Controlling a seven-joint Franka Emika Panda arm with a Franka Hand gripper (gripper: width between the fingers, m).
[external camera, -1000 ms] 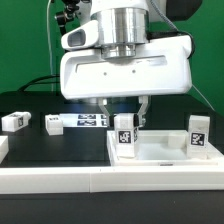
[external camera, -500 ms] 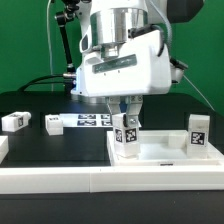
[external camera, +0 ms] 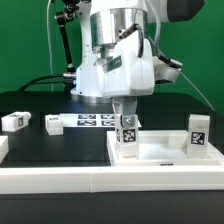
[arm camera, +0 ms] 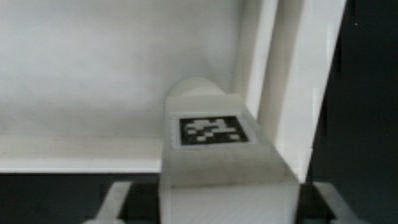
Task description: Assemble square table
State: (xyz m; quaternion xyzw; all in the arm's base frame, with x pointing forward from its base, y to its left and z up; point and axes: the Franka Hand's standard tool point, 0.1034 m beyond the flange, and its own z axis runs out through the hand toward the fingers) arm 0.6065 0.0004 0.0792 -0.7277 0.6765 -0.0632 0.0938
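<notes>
The square table top [external camera: 165,152], a white tray with a raised rim, lies at the exterior view's right. One white tagged leg [external camera: 128,136] stands upright at its near left corner, and my gripper [external camera: 127,114] is shut on that leg from above. In the wrist view the leg [arm camera: 217,140] runs out between my fingers [arm camera: 125,200], over the top's white surface [arm camera: 89,80] beside its rim [arm camera: 267,60]. A second leg [external camera: 198,135] stands upright at the top's right corner. Two loose legs [external camera: 14,121] [external camera: 51,124] lie on the black table at the left.
The marker board [external camera: 92,121] lies flat behind the gripper, left of the tray. A long white border wall [external camera: 90,182] runs along the front edge. A green backdrop and cables stand behind the arm.
My gripper has turned about its vertical axis, from broadside to angled, while staying over the left corner leg. The leg has stayed in place.
</notes>
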